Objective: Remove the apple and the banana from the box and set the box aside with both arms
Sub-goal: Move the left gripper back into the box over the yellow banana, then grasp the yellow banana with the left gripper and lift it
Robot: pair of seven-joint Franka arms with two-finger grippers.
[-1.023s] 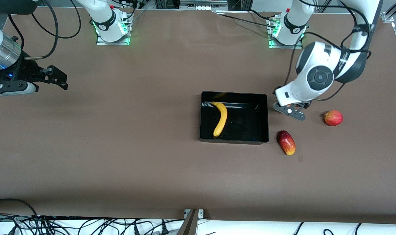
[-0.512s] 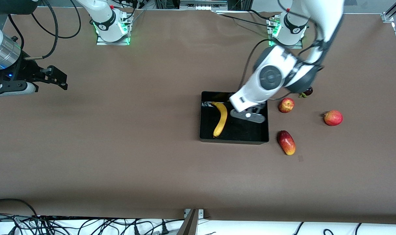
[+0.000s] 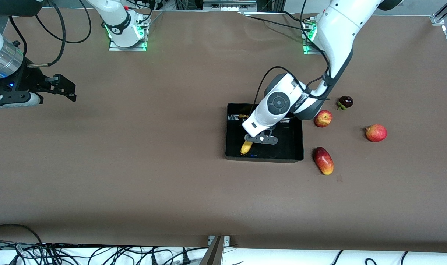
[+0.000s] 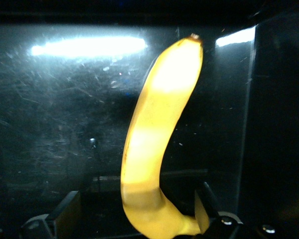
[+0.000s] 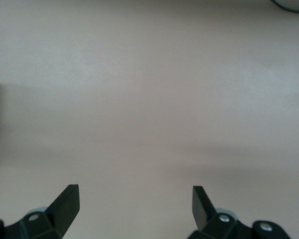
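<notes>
Front view: the left gripper (image 3: 260, 139) is lowered into the box (image 3: 295, 149), directly over the banana (image 3: 246, 147), of which only the two ends show from under the wrist. Left wrist view: the banana (image 4: 157, 139) lies flat on the glossy black floor of the box (image 4: 50, 124) and runs between the two fingers (image 4: 203, 206), which stand apart on either side of it without yet pressing on the peel. The box sits near the middle of the worktop (image 3: 135, 176), somewhat toward the left arm's end. The apple (image 3: 323, 118) is already out and rests on the worktop just beside the box's wall, on the side toward the left arm's end; a dark round fruit (image 3: 345, 101), a pink-red fruit (image 3: 376, 133) and an oblong red-yellow fruit (image 3: 323, 160) lie around it.

The right gripper (image 3: 63, 88) waits over the worktop's edge at the right arm's end, fingers (image 5: 67, 201) spread wide, with nothing under it but bare surface.

Step in hand, as judged: the banana's removal, at the moment of pre-grasp. The next move calls for the left fingers to settle a little lower, close across the banana's middle and lift it clear of the low wall. Only then can both arms take the box.
</notes>
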